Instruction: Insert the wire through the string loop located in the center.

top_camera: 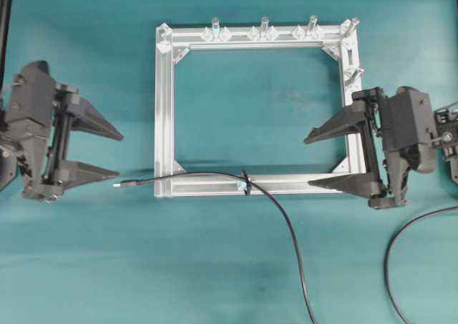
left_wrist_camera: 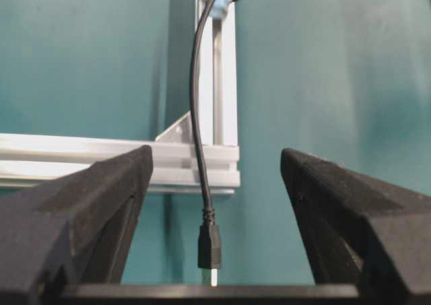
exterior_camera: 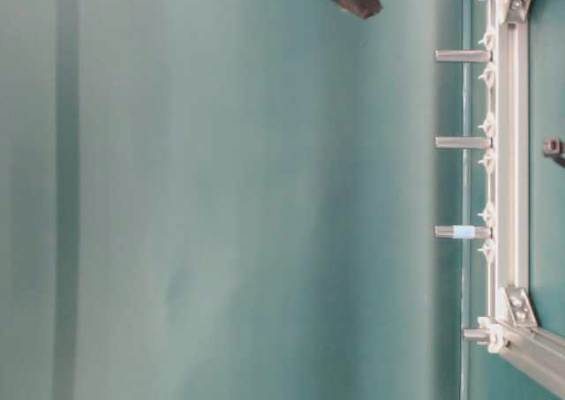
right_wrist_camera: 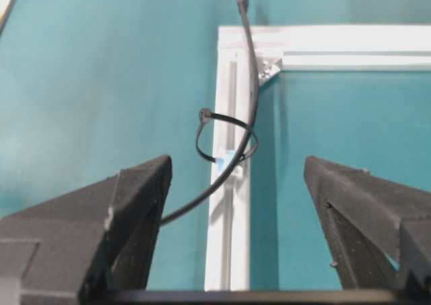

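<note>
Wire (top_camera: 215, 175) appears threaded through loop (top_camera: 245, 183) at lower-centre rail. Left claw (top_camera: 114, 152) and right claw (top_camera: 315, 160) both spread, empty, flanking frame (top_camera: 164, 109).

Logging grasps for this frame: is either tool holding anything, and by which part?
Nothing is held. The left tool and right tool stand open; the wire lies free through the string loop.

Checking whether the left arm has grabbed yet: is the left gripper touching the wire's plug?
Apart. In the left wrist view the plug hangs between the open fingers of the left gripper, teal cloth visible on both sides.
</note>
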### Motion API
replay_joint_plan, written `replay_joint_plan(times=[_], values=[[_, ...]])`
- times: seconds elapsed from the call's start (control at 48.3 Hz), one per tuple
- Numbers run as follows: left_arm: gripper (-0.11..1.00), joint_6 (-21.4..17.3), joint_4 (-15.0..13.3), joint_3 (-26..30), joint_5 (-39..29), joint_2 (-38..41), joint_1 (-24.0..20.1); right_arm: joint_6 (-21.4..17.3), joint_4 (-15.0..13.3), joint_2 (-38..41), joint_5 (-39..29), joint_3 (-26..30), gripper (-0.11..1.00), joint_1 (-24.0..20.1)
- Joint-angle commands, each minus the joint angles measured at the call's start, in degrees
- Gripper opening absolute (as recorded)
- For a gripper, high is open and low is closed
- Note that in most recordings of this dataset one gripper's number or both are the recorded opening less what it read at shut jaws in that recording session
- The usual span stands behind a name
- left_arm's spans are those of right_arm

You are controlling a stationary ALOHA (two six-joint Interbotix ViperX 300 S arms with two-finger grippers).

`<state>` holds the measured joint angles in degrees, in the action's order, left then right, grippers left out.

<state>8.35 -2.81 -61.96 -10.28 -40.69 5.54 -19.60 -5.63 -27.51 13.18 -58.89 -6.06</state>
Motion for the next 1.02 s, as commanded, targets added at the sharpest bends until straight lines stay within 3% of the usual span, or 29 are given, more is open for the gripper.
replay_joint_plan(times=[0.0, 0.373, 0.995], values=[[0.78, -0.4, 0.1, -0.3, 0.6, -2.5, -0.3, 0.1, -0.1, -0.8, 2.7, -0.4, 0.81, 0.1], [0.76, -0.4, 0.1, -3.2, 0.6, -11.2, -0.3, 0.1, 0.0, -5.4, 6.6, -4.7, 0.81, 0.1], [0.76, -0.4, 0.1, -4.0, 0.8, -11.4, -0.3, 0.1, 0.0, -5.9, 6.4, -5.2, 0.81, 0.1]])
